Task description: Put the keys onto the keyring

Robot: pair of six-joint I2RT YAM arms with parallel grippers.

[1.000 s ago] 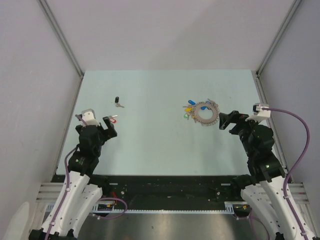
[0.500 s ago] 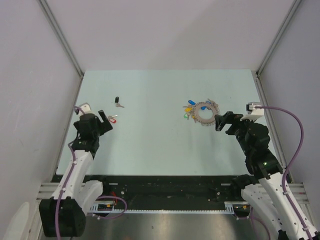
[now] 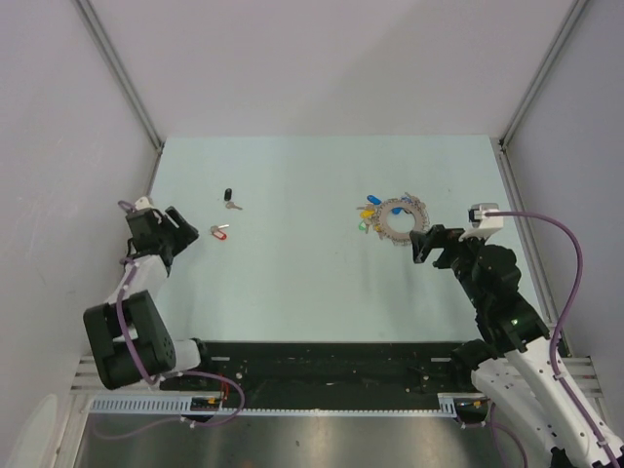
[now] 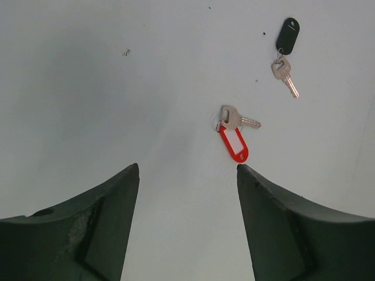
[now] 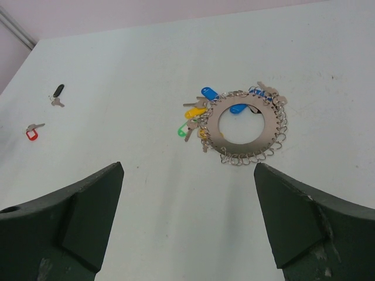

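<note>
A loose silver key with a red tag (image 4: pixel 234 133) lies on the table (image 3: pixel 292 273), also in the top view (image 3: pixel 218 232) and the right wrist view (image 5: pixel 33 132). A second loose key with a black tag (image 4: pixel 285 47) lies beyond it (image 3: pixel 229 198). The keyring (image 5: pixel 246 127), a flat silver ring fringed with small hooks and blue, yellow and green keys, lies at the right (image 3: pixel 398 218). My left gripper (image 4: pixel 187 170) is open and empty, just short of the red-tagged key. My right gripper (image 5: pixel 187 170) is open and empty, short of the keyring.
Grey walls close the table on the left, back and right. My left arm (image 3: pixel 146 244) is folded back against the left wall. A black rail runs along the near edge.
My left gripper has swung left and back toward the left wall. My right gripper has moved a little left and forward toward the keyring. The keys and keyring have not moved.
</note>
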